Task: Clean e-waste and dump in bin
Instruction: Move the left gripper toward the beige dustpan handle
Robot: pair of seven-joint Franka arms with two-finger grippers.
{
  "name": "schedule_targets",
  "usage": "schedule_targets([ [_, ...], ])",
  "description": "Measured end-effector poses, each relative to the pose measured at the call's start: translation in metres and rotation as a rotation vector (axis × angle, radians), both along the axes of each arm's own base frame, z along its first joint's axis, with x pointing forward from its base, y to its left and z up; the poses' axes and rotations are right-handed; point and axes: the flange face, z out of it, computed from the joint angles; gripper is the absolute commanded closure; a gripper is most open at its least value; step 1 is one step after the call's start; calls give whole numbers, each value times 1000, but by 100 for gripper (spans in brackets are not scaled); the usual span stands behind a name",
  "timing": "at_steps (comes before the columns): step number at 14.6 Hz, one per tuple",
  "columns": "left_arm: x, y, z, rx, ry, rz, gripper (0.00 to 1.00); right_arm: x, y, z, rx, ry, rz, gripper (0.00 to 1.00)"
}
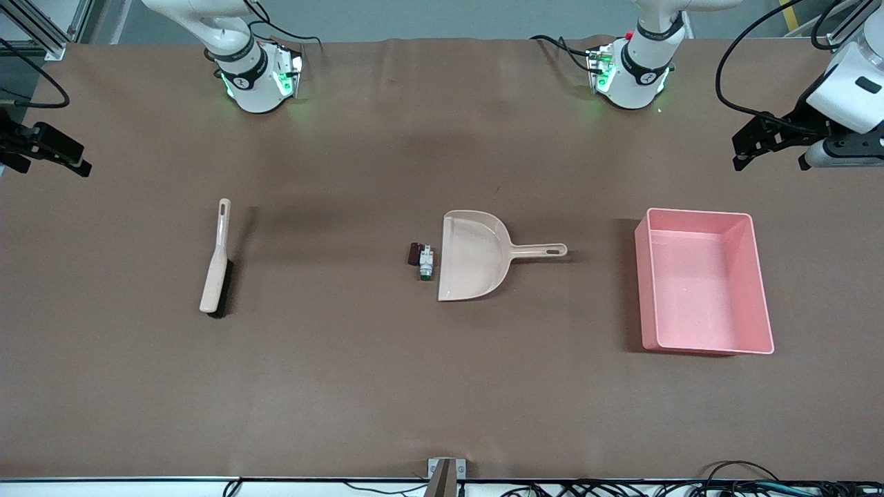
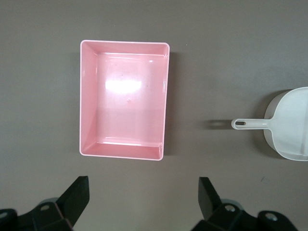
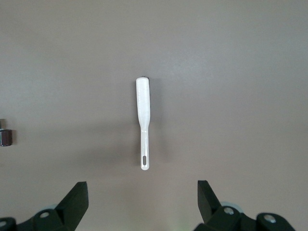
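The e-waste (image 1: pixel 423 259), tiny and light, is lying at the dustpan's (image 1: pixel 473 255) nine o'clock: sweeping suits it better than pinching. The left gripper (image 2: pixel 143 197) over the bin (image 1: pixel 760 290) and the right gripper (image 3: pixel 143 198) over the brush (image 1: pixel 216 266) are hanging empty, fingers apart.

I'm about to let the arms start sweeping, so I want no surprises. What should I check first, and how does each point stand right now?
1. Left gripper open, holding nothing, up over the table's end beside the bin: ok.
2. Right gripper open, holding nothing, above the brush: ok.
3. Brush lies free on the table, handle reachable: ok.
4. Dustpan flat, its open mouth facing the e-waste: ok.
5. E-waste lies close together just outside the dustpan's mouth: ok.
6. Bin upright with nothing in it: ok.
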Motion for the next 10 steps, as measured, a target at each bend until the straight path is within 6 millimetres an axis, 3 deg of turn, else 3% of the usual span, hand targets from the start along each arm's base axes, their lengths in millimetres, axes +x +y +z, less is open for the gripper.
schedule_targets([
  [7,1,-1,-3,1,5,-15,0,-1,1,7,7,-2,0,0],
  [9,8,-8,-15,4,27,-44,0,-1,2,3,10,13,3,0],
  [10,14,-22,-26,6,38,-71,0,0,3,1,12,17,3,0],
])
